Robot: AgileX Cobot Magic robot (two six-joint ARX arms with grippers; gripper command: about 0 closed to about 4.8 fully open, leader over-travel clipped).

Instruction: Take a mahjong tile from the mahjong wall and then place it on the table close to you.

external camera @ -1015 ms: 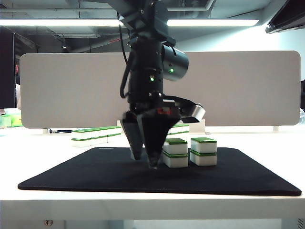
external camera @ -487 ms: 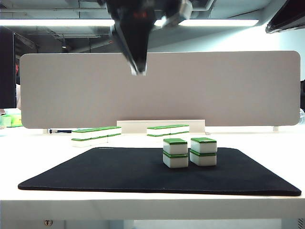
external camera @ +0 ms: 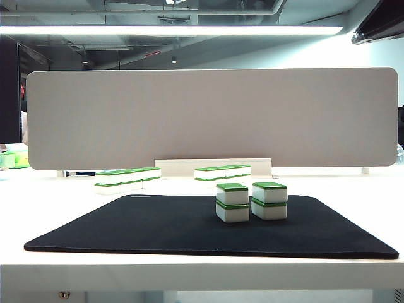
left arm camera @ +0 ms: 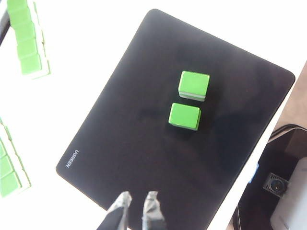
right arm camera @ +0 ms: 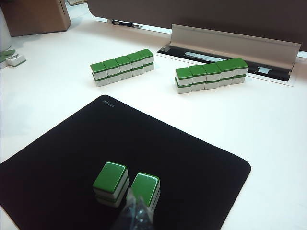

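Two tile stacks [external camera: 250,201] on mat [external camera: 158,227], L gripper [left arm camera: 136,203] & R gripper [right arm camera: 136,211] above

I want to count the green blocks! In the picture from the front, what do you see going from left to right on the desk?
Left row of tiles → right row of tiles → left two-high stack on the black mat → right two-high stack.

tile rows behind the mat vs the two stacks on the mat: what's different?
The two rows sit on the bare white table beyond the mat; the two stacks sit on the black mat. Each row runs five tiles long, joined end to end; each stack is a single column, side by side with the other, whether touching is unclear. Shared: white tiles with green tops, all two high.
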